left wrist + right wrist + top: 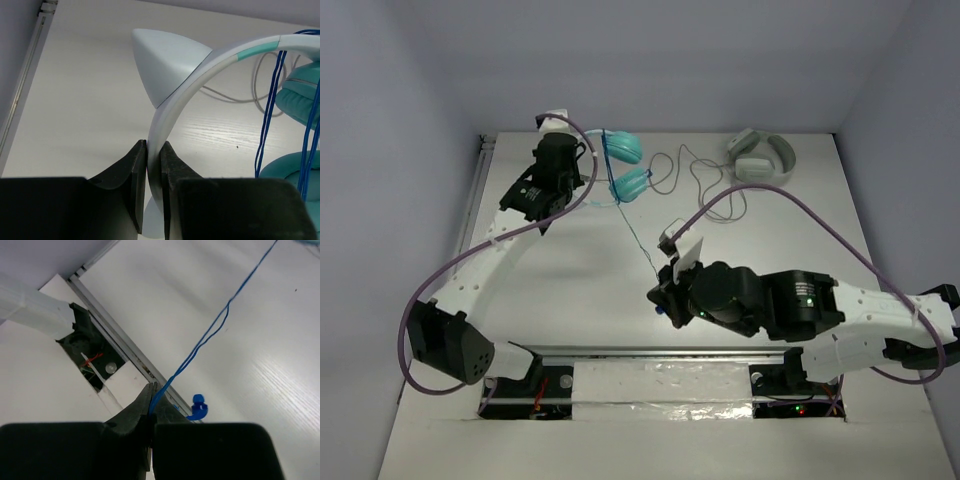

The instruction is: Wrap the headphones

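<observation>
The headphones (625, 165) have teal ear cups (305, 97) and a white headband (200, 75) with a cat-ear bump. They are in the air over the far left-centre of the table. My left gripper (153, 150) is shut on the headband and holds it up. The thin blue cable (636, 235) is looped several times over the headband near the cups (270, 100). It runs taut down to my right gripper (154, 392), which is shut on the doubled cable (200, 345) near its end. The blue plug (198, 407) hangs just beside the right fingers.
Grey-white headphones (763, 156) with a loose grey cable (695, 175) lie at the far right. A metal rail (120, 340) and an open gap with wiring (92, 362) run along the table's near edge. A rail (22, 85) edges the left side.
</observation>
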`<action>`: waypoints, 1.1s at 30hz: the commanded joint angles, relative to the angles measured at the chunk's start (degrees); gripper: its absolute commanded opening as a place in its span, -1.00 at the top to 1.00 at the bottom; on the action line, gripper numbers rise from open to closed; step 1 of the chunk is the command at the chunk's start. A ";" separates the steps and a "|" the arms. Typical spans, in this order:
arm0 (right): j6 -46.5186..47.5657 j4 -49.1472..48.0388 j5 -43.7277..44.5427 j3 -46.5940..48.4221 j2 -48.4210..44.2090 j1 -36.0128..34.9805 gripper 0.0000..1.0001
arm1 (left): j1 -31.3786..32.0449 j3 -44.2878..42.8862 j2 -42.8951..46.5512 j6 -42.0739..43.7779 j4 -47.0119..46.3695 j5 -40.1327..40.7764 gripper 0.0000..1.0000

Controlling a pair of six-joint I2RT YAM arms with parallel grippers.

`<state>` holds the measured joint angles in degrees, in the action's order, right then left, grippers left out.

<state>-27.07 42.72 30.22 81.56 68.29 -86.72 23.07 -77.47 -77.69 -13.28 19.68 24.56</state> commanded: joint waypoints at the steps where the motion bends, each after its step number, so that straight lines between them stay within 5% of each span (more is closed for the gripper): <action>1: 4.75 4.74 0.54 5.88 1.40 -0.65 1.00 | 2.94 -1.01 0.00 0.26 -3.51 4.35 1.00; 5: 8.42 6.94 7.81 10.63 2.64 -0.65 1.00 | 7.25 -0.67 -1.50 1.24 -0.53 5.68 1.00; 11: 14.31 7.91 16.96 15.12 2.55 -0.65 1.00 | 14.79 9.87 2.53 1.06 0.00 -2.84 1.00; 20: 21.53 0.88 17.49 5.29 0.18 4.63 1.00 | 24.91 18.49 8.95 2.90 2.11 -13.38 1.00; 33: 22.94 -6.24 25.94 -6.23 -2.99 14.11 1.00 | 25.62 23.24 15.02 6.51 2.55 -27.37 1.00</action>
<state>-5.63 42.50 52.36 75.85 67.81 -73.78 48.66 -54.24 -64.71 -7.20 25.19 1.37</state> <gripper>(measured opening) 0.010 0.098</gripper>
